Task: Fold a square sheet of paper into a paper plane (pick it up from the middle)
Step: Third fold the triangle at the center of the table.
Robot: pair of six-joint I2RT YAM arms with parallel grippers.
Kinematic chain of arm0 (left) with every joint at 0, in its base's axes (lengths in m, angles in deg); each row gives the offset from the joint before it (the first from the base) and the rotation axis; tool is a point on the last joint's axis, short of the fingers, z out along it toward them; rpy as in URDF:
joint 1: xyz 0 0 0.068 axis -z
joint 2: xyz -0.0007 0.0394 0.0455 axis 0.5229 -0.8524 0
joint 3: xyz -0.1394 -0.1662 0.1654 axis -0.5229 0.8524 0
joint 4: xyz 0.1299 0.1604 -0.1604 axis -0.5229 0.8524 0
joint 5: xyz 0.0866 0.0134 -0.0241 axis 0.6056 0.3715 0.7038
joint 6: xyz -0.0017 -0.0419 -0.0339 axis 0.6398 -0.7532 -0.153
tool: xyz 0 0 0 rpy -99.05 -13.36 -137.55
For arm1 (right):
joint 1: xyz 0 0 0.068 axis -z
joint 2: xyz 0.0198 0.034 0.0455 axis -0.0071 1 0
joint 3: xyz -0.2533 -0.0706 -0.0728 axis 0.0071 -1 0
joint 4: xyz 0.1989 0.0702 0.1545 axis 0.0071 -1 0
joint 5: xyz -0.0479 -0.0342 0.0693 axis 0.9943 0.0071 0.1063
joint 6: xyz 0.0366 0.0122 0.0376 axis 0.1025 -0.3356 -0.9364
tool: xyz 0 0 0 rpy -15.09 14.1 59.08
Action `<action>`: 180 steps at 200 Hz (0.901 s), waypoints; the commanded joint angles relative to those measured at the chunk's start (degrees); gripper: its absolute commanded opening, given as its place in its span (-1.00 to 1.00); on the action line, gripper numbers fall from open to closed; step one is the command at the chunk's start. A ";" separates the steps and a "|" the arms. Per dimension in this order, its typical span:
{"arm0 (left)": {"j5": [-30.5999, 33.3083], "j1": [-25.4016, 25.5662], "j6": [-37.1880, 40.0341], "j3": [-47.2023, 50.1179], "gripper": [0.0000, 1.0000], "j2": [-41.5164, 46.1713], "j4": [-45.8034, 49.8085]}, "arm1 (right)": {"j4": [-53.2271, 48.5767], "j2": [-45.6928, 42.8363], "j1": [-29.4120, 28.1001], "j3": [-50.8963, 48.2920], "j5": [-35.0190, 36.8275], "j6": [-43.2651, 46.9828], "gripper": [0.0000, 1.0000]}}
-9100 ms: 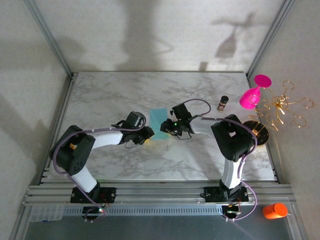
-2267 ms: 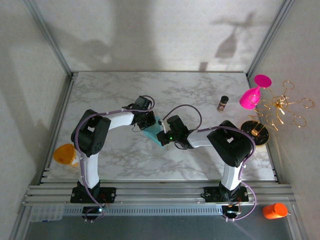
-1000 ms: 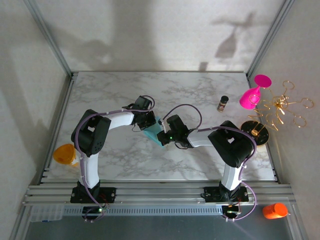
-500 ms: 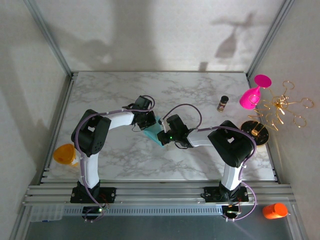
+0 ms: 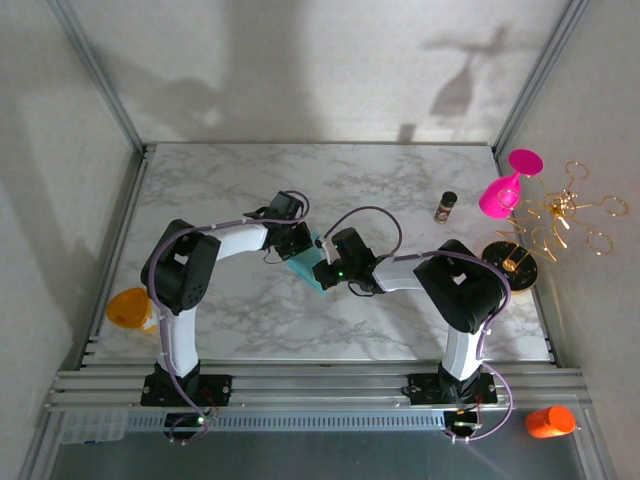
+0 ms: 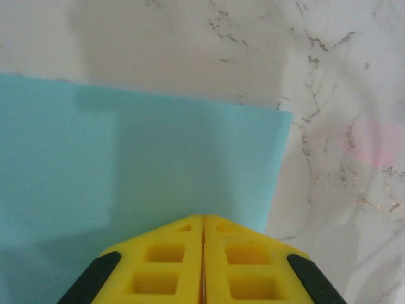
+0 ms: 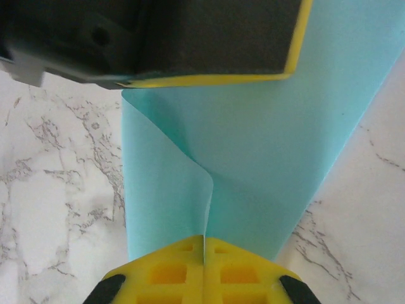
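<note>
The square sheet of paper [image 5: 306, 268] is teal-blue and lies slanted on the marble table between my two grippers. My left gripper [image 5: 299, 245] is at the sheet's far end. In the left wrist view its yellow fingers meet at the tips [image 6: 203, 217] and rest against the flat sheet [image 6: 158, 158], with no paper visible between them. My right gripper [image 5: 323, 274] is at the near end. In the right wrist view it [image 7: 204, 239] is shut on a raised fold of the sheet [image 7: 266, 158]. The left gripper's dark body [image 7: 209, 38] covers the sheet's far edge.
A pink goblet [image 5: 503, 190], a small dark jar [image 5: 445, 207] and a gold wire stand [image 5: 560, 215] are at the right. An orange object [image 5: 130, 307] sits just inside the table's left edge, and an orange bottle [image 5: 549, 421] is by the front rail.
Since the oldest frame the left arm has swung round to the sheet's far end, and the sheet has turned to lie slanted. Nothing has visibly moved over the last second.
</note>
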 commanded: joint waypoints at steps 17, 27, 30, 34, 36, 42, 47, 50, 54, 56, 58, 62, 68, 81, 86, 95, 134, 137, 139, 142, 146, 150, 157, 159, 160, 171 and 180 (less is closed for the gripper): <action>4.55 -1.70 -3.62 5.18 -0.70 10.22 0.94 | -3.41 1.47 0.61 0.42 0.10 -0.59 -0.90; 4.82 -1.73 -4.51 6.81 -0.70 12.16 0.25 | -3.49 1.58 0.57 0.50 0.03 -0.61 -0.90; 4.87 -1.74 -4.86 7.37 -0.70 12.54 -0.12 | -3.56 1.55 0.55 0.58 -0.05 -0.57 -0.90; 4.71 -1.69 -5.33 8.15 -0.70 13.39 -0.73 | -3.65 1.56 0.53 0.66 -0.02 -0.61 -0.90; 4.56 -1.65 -5.62 8.58 -0.70 13.78 -1.09 | -3.67 1.59 0.55 0.67 -0.02 -0.56 -0.90; 4.07 -1.56 -6.55 9.94 -0.69 14.88 -2.36 | -3.83 1.63 0.53 0.72 -0.01 -0.58 -0.90; 3.57 -1.41 -7.42 11.16 -0.69 15.76 -3.49 | -4.00 1.65 0.54 0.77 -0.08 -0.58 -0.90; 3.30 -1.34 -8.02 11.90 -0.69 16.30 -4.33 | -4.07 1.73 0.60 0.84 -0.10 -0.55 -0.90; 2.80 -1.18 -8.73 12.85 -0.69 16.82 -5.47 | -4.14 1.78 0.57 0.90 -0.12 -0.51 -0.90; 2.54 -1.09 -9.09 13.27 -0.69 17.08 -5.97 | -4.19 1.75 0.56 0.93 -0.17 -0.53 -0.89; 2.30 -0.98 -9.39 13.73 -0.69 17.27 -6.53 | -4.20 1.74 0.54 0.96 -0.19 -0.45 -0.89; 1.89 -0.78 -10.22 14.51 -0.69 17.60 -7.36 | -4.25 1.72 0.58 0.95 -0.19 -0.48 -0.90; 1.22 -0.32 -11.45 15.56 -0.69 18.09 -8.77 | -4.33 1.72 0.55 0.94 -0.19 -0.46 -0.90; 0.17 0.89 -13.92 17.21 -0.70 18.37 -10.95 | -4.47 1.80 0.54 0.94 -0.32 -0.53 -0.89; -0.03 1.39 -14.76 17.66 -0.71 18.26 -11.65 | -4.54 1.84 0.59 0.94 -0.24 -0.50 -0.89; 0.02 2.20 -16.30 18.32 -0.72 17.91 -12.60 | -4.64 1.88 0.60 1.03 -0.19 -0.42 -0.90; 0.77 3.98 -20.19 20.45 -0.79 15.66 -15.47 | -4.99 2.15 0.71 1.21 0.07 -0.45 -0.89; 0.66 4.05 -20.31 20.47 -0.79 15.46 -15.63 | -4.99 2.15 0.71 1.25 0.04 -0.48 -0.89; 0.62 4.07 -20.37 20.52 -0.79 15.29 -15.78 | -4.99 2.15 0.66 1.28 0.11 -0.46 -0.89; 0.49 4.15 -20.42 20.56 -0.79 15.15 -15.97 | -4.99 2.17 0.66 1.29 0.02 -0.53 -0.89; 0.31 4.24 -20.38 20.48 -0.79 14.86 -16.11 | -5.07 2.15 0.69 1.30 0.07 -0.46 -0.89; 0.11 4.33 -20.42 20.35 -0.79 14.58 -16.20 | -5.08 2.15 0.70 1.35 0.05 -0.53 -0.89; -0.04 4.57 -20.35 20.09 -0.79 13.90 -16.21 | -5.08 2.16 0.71 1.38 0.06 -0.52 -0.89; -0.08 4.59 -20.34 20.05 -0.79 13.75 -16.21 | -5.15 2.17 0.71 1.45 0.03 -0.54 -0.89; -0.09 4.64 -20.34 20.04 -0.79 13.63 -16.21 | -5.16 2.21 0.71 1.46 0.01 -0.50 -0.89; -0.26 4.94 -20.09 19.71 -0.80 12.79 -16.21 | -5.26 2.18 0.66 1.56 0.14 -0.44 -0.89; -0.29 4.96 -19.99 19.60 -0.80 12.18 -16.04 | -5.26 2.24 0.66 1.56 0.18 -0.45 -0.89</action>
